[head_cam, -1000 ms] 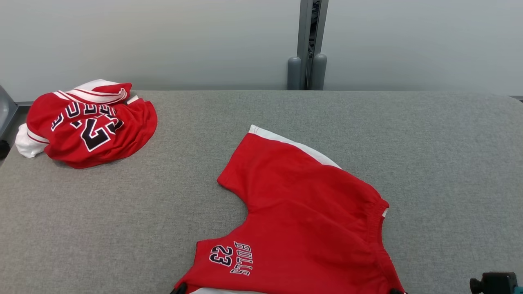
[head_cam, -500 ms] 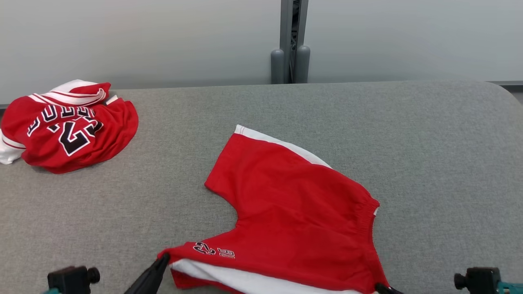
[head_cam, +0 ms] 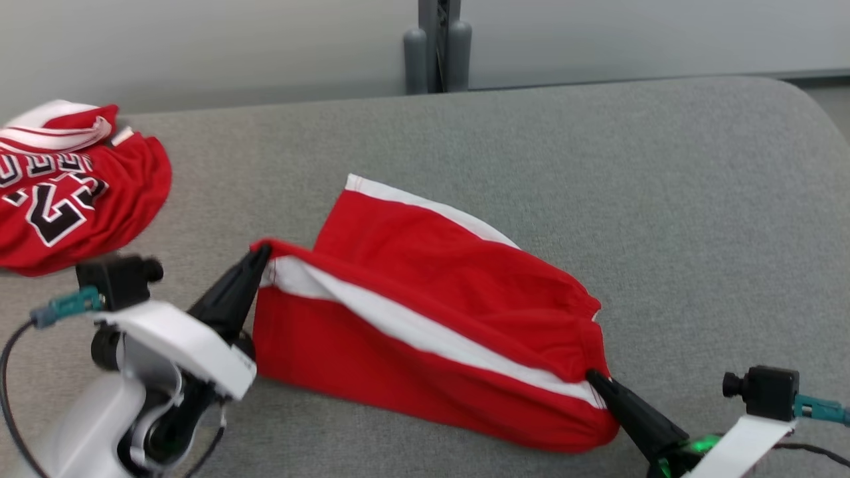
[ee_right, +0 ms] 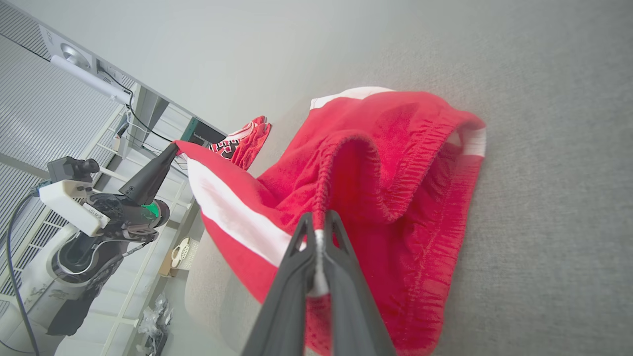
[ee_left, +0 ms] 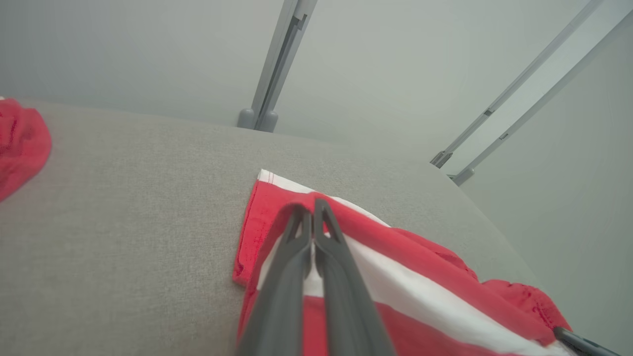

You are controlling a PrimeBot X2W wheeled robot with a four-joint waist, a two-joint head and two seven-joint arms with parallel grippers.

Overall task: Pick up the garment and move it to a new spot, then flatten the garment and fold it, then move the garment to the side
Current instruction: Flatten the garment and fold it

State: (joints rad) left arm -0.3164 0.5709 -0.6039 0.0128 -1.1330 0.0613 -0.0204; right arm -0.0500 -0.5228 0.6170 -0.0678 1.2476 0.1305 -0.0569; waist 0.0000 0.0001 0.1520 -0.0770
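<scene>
The garment [head_cam: 425,292] is a pair of red shorts with white side stripes, lying in the middle of the grey table [head_cam: 597,166]. Its near edge is lifted off the cloth surface. My left gripper [head_cam: 262,252] is shut on the raised leg-hem corner, seen close up in the left wrist view as the garment [ee_left: 395,277] pinched between the left gripper [ee_left: 309,207] tips. My right gripper [head_cam: 591,377] is shut on the waistband corner; the right wrist view shows the right gripper [ee_right: 319,220] clamping the gathered elastic of the garment [ee_right: 385,163]. The far leg still rests flat.
A crumpled red jersey [head_cam: 60,192] with black number and white trim lies at the table's far left. A grey post [head_cam: 438,46] stands behind the back edge. The table's right end curves away [head_cam: 810,106]. Open grey surface stretches right of the shorts.
Both grippers have raised and carried the shorts' near edge away from me, folding it over so the white stripe shows. The head camera has tilted down and shifted right.
</scene>
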